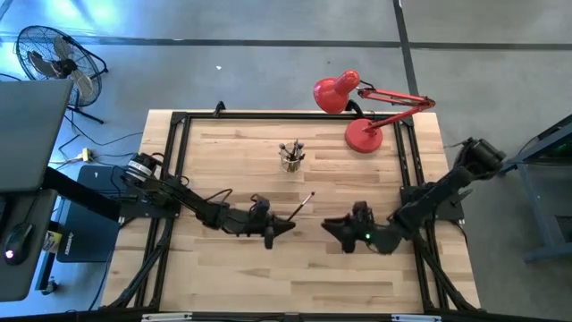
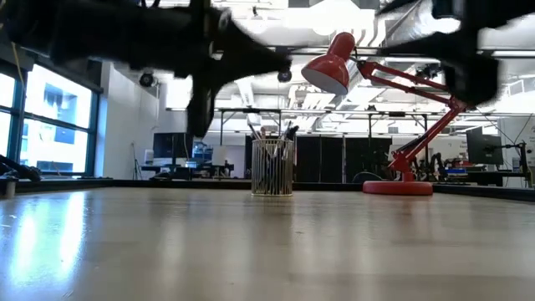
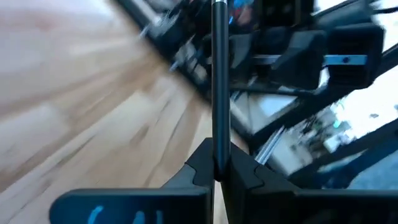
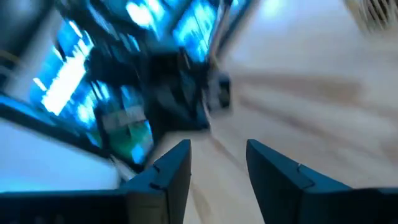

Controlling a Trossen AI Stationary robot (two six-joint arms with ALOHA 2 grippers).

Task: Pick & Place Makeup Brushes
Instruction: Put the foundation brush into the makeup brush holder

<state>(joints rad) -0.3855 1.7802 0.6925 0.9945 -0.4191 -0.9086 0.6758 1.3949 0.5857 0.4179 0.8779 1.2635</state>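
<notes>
Pinching one makeup brush (image 3: 219,81) by its handle end, left claw (image 1: 284,227) is clamped; light, stiff, slick stick likely pivots; right claw (image 4: 214,163) gapes empty.

Red desk lamp (image 1: 357,105) on the wooden table (image 1: 241,268); a floor fan (image 1: 55,61) stands beside it

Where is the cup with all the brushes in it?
In the high view the cup stands upright near the far middle of the table, just left of the red lamp's base. Several makeup brushes stick up out of it.
</notes>
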